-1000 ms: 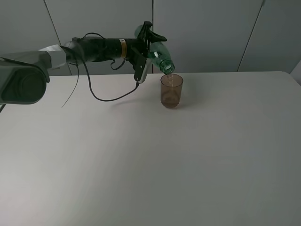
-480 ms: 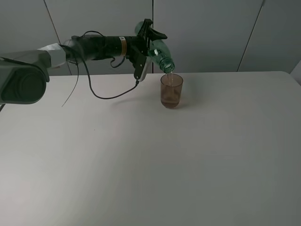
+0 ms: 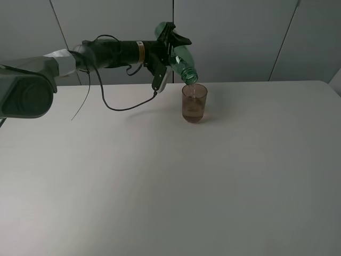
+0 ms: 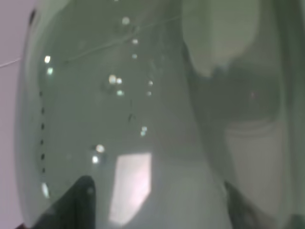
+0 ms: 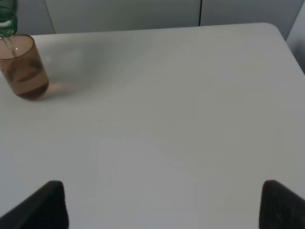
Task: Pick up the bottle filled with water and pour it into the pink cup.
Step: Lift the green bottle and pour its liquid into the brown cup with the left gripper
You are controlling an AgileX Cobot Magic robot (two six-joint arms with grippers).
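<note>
- Exterior high view: the pink cup (image 3: 194,104) stands upright on the white worktop (image 3: 213,181). A thin stream of water (image 3: 194,90) falls from the bottle mouth into it.
- Lower part of the cup reads darker than the upper part; the exact fill level cannot be told.
- The bottle (image 3: 184,63) is transparent green plastic with a threaded neck and no cap. It is tilted steeply, with the mouth down, directly above the cup's rim and not touching it. The base points up and away from the cup.
- Left wrist view: the green bottle wall (image 4: 119,119) fills the picture, with droplets on its surface; how much water remains inside cannot be told.
- Right wrist view: the cup (image 5: 24,67) and the bottle neck (image 5: 7,19) above it are visible, with the stream between them.
- Left end effector (image 3: 168,53) is clenched on the bottle body, above and beside the cup. Its arm reaches out nearly level and its wrist is rolled.
- Right end effector (image 5: 164,210) is released, jaws wide with nothing between them, well apart from the cup above bare worktop.
</note>
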